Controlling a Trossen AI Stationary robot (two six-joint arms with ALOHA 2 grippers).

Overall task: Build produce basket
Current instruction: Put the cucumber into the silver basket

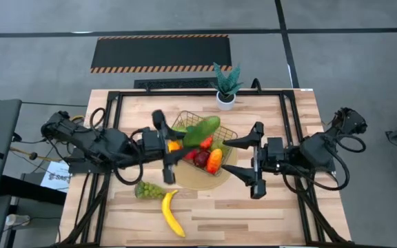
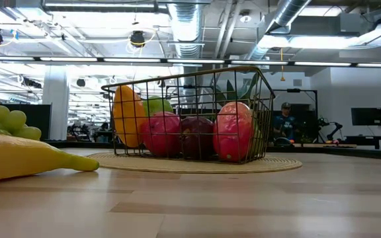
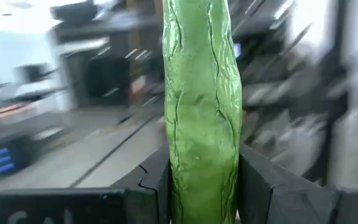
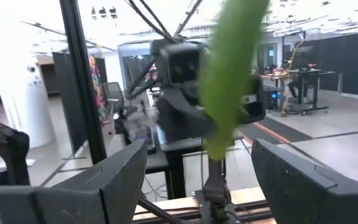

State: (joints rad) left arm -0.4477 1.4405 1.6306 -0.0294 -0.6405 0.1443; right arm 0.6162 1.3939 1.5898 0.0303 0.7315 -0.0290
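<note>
Overhead, left pincer grips cucumber above basket; right pincer spread, plant behind.

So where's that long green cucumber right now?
The left gripper holds the cucumber up over the basket, mid-table in the high view, near the potted plant.

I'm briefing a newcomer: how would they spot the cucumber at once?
Find the wire basket on the round mat at mid-table. Above it, the left gripper is shut on the cucumber: long, green, the only produce off the table.
</note>
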